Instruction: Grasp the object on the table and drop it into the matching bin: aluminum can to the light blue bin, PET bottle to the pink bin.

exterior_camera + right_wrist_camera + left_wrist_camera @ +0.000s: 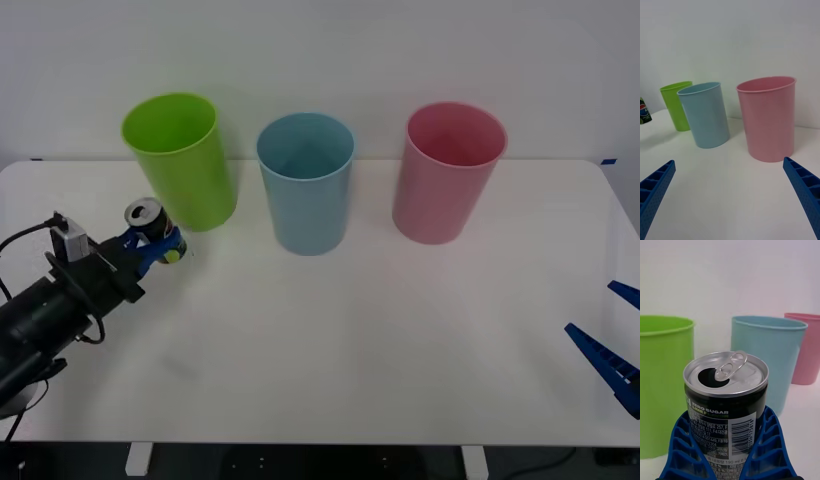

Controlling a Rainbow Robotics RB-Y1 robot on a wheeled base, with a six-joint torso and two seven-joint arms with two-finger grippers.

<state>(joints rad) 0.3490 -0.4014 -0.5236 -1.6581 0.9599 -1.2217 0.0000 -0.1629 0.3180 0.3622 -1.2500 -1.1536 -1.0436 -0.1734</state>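
White and wide, the worktop (pixel 330 340) is the biggest thing here, and it has round corners. Three tall bins stand in a row near its far edge, each one getting thinner toward the bottom. The lime green bin (pixel 180 160) is on the robot's left, the light blue bin (pixel 306 182) is in the middle, and the pink bin (pixel 446 172) is on the right. They stand apart and do not touch each other. The left arm is black and reaches over the left part of the worktop. At its tip the left gripper (pixel 160 246) has its blue ribbed fingers (pixel 681 450) pressed against both sides of the can (pixel 152 226), so it is holding the can tight. The can is small and black with a silver top, and its pull tab is bent up over an open hole. It stands upright in the gripper, just in front of the lime green bin and to the left of the light blue bin. It is much shorter than the bins. The right gripper (pixel 618 340) waits raised at the right edge of the worktop, with its blue fingers spread wide and nothing between them.
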